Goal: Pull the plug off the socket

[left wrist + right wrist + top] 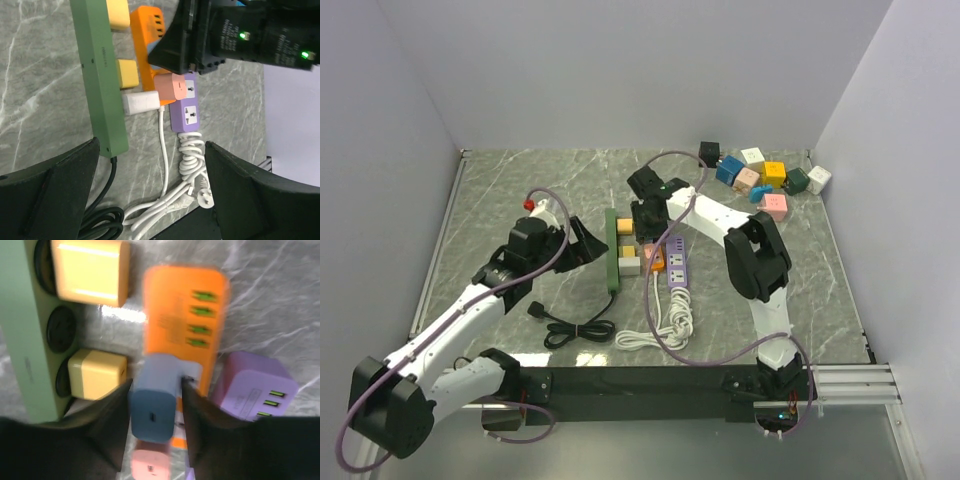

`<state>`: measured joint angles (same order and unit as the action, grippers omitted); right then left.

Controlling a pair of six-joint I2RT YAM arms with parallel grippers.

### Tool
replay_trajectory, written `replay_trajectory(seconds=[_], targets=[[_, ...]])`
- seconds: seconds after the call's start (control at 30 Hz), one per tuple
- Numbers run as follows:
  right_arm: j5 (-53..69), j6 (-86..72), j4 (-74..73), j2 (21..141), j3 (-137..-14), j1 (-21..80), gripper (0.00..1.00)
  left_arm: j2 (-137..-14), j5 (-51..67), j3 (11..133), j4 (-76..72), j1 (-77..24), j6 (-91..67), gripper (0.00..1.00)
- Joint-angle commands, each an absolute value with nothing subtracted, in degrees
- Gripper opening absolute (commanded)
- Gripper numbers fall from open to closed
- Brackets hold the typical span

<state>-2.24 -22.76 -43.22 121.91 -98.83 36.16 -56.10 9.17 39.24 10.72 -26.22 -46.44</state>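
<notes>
A blue plug [155, 407] stands near the middle of the orange power strip [182, 315]. My right gripper [155, 395] is shut on it, one finger pressed on each side; the view is blurred, and I cannot tell whether the plug still sits in its socket. In the top view the right gripper [648, 225] hangs over the strip and hides the plug. My left gripper [588, 248] is wide open and empty just left of the green power strip [612, 250]. Its fingers [50, 195] are up in the air.
Two yellow plugs [90, 270] and a white plug [140, 102] sit in the green strip. A pink plug [172, 87] sits on the orange strip [185, 112]. A coiled white cord [665, 320] and a black cord [575, 330] lie near the front. Loose coloured plugs [765, 175] lie back right.
</notes>
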Motion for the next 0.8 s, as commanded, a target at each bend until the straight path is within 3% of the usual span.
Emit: replay_trajectory(seconds=[0.0, 0.03, 0.13, 0.27, 0.43, 0.6, 0.77], targets=[[-1.1, -25.8, -42.0, 119.2, -95.8, 36.9, 0.43, -58.6, 10.1, 39.1, 5.5, -25.9, -47.1, 0.91], [-1.2, -26.0, -41.8, 119.1, -95.4, 36.8, 0.37, -59.4, 10.2, 39.5, 5.0, -25.9, -47.2, 0.91], [-1.8, -25.9, -41.0, 117.6, -94.2, 36.8, 0.02, -63.1, 11.5, 40.8, 2.8, -26.0, -47.0, 0.91], [4.2, -25.9, -34.2, 110.8, -89.0, 34.0, 0.00, -69.4, 14.2, 43.1, 0.4, -26.0, -46.8, 0.91], [23.4, -28.2, -24.2, 101.9, -78.5, 28.2, 0.00, -76.7, 17.4, 47.5, -4.2, -26.2, -47.4, 0.91], [30.0, -29.4, -21.0, 99.5, -75.0, 25.2, 0.00, -84.2, 19.2, 52.8, -8.2, -27.4, -49.1, 0.91], [27.1, -29.1, -23.2, 98.1, -75.1, 24.5, 0.00, -91.5, 18.8, 59.1, -7.0, -29.3, -48.6, 0.93]])
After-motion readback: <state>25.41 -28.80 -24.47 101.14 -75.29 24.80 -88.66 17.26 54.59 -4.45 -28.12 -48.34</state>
